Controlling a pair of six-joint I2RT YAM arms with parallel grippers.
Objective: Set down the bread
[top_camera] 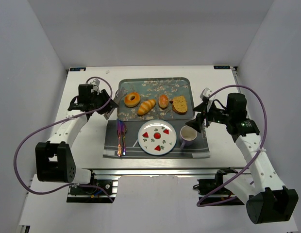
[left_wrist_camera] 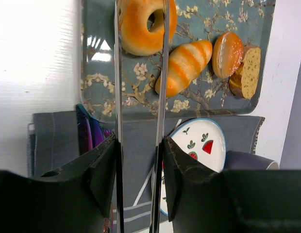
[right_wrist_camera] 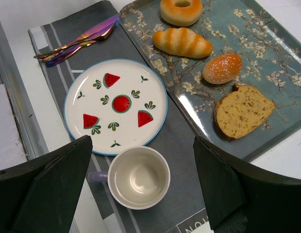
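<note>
Bread slice (top_camera: 179,104) and three other baked pieces are all parked on the floral tray (top_camera: 184,83), at the far side of the table (top_camera: 90,138). The left arm is run up along the left side and bent in toward the tray's left edge. The left pincer (top_camera: 111,108) is seen holding metal tongs, their long thin arms (left_wrist_camera: 117,73) parted a bit and nothing pinched between them. The bagel (left_wrist_camera: 141,24) is lined up behind the gap, and whether it's touched can't be told from the wrist view. The right arm is angled in from the right, with the right pincer (top_camera: 199,116) spread wide and held over the cup (top_camera: 183,142) and the grey placemat (top_camera: 194,150). On the tray, left to right, are laid the bagel, a striped roll (top_camera: 146,107), a round bun (top_camera: 163,101) and then the slice, tucked just beside the bun. On the placemat, just in front of the tray, cutlery (top_camera: 121,138) is laid at the left end. A watermelon-print plate (top_camera: 150,141) is set in the middle, with the cup just beside it on the right.
</note>
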